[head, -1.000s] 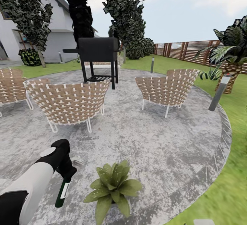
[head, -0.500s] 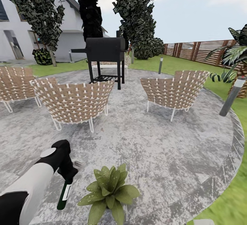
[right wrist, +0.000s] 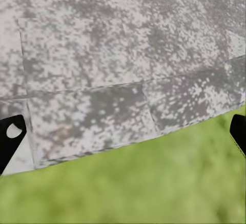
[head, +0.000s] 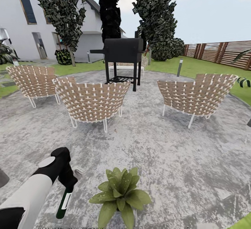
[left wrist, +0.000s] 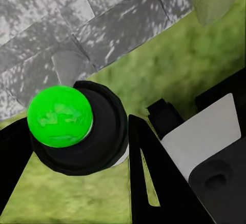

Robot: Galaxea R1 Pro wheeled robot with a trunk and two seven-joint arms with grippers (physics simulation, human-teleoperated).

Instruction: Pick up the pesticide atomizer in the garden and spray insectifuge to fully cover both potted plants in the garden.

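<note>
In the head view, the left gripper point(head: 66, 178) is low at the near left, above the grey patio point(head: 167, 152). It is closed around the pesticide atomizer point(head: 63, 202), which hangs down from it with its dark bottle and white label pointing to the ground. Just to the right of the bottle stands a potted plant point(head: 121, 194) with broad green leaves, close to the atomizer but apart from it. Farther away are three woven chairs point(head: 92, 100), a black grill point(head: 122, 51) behind them, a white house point(head: 31, 23) at the far left and a brown fence point(head: 223, 51) at the far right.

In the left wrist view, the atomizer shows as a round dark body with a bright green end point(left wrist: 60, 115), held between the black fingers point(left wrist: 154, 183), over grass and paving stones.

In the right wrist view, the right gripper point(right wrist: 123, 131) is open; its two black fingertips point(right wrist: 10, 137) stand far apart, with the patio edge and the lawn point(right wrist: 128, 188) between them.
</note>
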